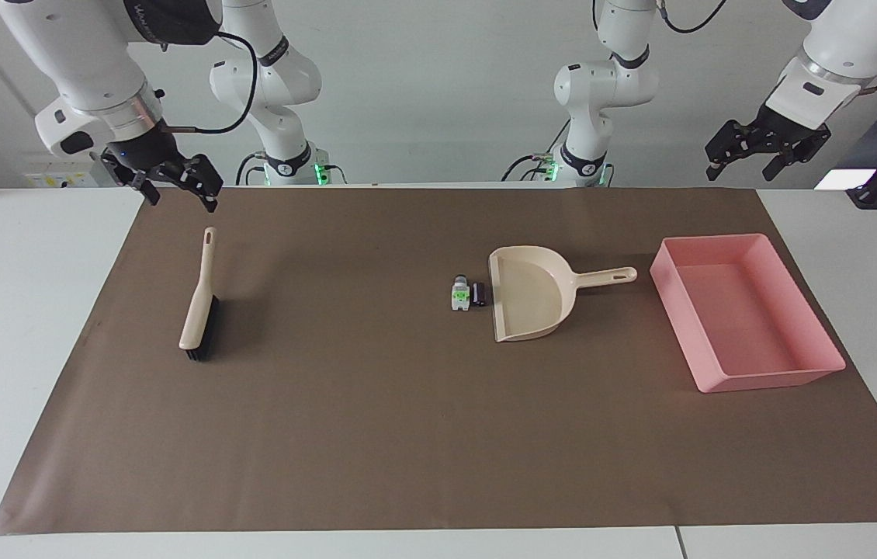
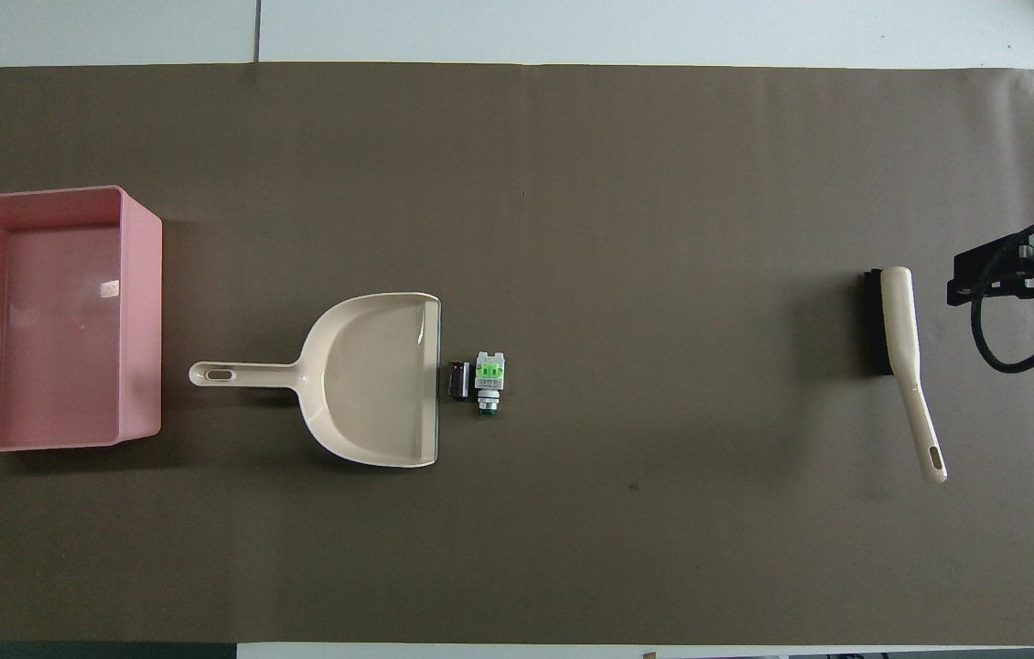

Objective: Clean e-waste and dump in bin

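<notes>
The two scraps [image 1: 468, 293] lie just beside the dustpan [image 1: 530, 293] mouth; the right gripper [image 1: 175, 184], fingers apart and empty, hovers above the brush [image 1: 199, 299] handle and should take it mid-handle, while the left gripper [image 1: 764, 151] waits, open, above the table's edge near the bin [image 1: 749, 310]

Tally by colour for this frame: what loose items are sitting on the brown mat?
Pink: 1, the bin
Beige: 2, the dustpan and the brush, whose bristles are black
White-grey with green: 1, an e-waste bit
Black: 1, the small e-waste block
Total: 5
</notes>
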{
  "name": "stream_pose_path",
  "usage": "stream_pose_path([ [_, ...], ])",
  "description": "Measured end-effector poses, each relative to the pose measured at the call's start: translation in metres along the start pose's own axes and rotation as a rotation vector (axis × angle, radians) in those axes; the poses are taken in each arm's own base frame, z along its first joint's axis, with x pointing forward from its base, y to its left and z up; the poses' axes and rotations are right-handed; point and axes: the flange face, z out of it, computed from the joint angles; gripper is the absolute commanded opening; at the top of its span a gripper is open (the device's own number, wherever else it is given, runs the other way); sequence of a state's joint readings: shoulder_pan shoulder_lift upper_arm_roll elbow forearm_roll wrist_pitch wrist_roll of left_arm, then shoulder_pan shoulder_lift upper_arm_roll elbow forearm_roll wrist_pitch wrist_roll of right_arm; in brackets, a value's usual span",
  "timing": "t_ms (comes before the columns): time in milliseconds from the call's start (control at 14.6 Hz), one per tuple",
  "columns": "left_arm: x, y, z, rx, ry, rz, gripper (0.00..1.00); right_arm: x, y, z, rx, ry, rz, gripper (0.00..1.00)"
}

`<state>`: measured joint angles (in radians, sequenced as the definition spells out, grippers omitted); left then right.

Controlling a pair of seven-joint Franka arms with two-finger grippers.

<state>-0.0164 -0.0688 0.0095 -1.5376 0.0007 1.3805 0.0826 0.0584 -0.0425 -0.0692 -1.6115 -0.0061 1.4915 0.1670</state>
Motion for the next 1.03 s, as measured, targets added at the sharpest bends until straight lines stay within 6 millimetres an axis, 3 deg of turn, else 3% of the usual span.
stream_pose_path([
  [1026,0.0006,0.0072,-0.0003,0.002,0.002,0.012,0.99,-0.0021,0.001,0.0068,-0.001,-0.011,0.001,0.99],
])
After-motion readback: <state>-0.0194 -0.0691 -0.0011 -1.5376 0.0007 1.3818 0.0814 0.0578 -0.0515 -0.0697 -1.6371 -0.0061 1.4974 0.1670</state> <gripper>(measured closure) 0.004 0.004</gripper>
